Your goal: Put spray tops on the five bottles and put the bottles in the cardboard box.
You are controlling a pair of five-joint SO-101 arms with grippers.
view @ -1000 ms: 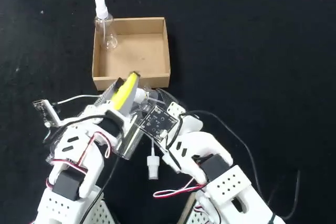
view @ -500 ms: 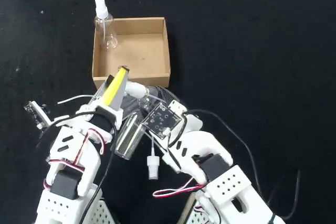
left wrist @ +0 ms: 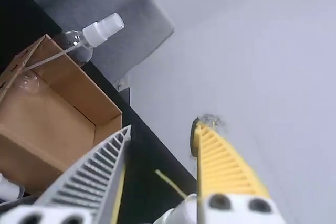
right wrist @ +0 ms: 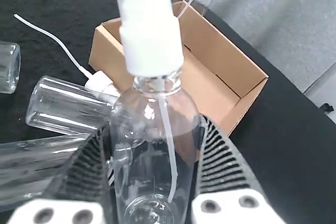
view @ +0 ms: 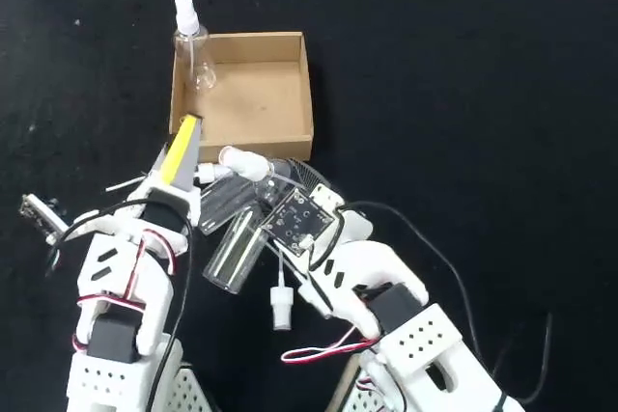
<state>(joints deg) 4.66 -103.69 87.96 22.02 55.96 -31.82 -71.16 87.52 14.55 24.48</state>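
Left hand (left wrist: 163, 129): fingers apart, nothing between them, lower left of the high view.
Right hand (right wrist: 155, 124): clamped on capped bottle (right wrist: 151, 150), base cut off.
Cardboard box (view: 307, 94): upper left, standing bottle (view: 193, 50) at its upper-left corner.
Uncapped bottle (view: 232, 250): lying on tabletop (view: 463, 94) below box, partly hidden by arms.

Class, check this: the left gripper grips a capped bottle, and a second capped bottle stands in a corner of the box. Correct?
Wrong arm. The right wrist view shows the right gripper gripping the capped bottle; the left gripper is open and empty. The second bottle, also capped, does stand in a corner of the box.
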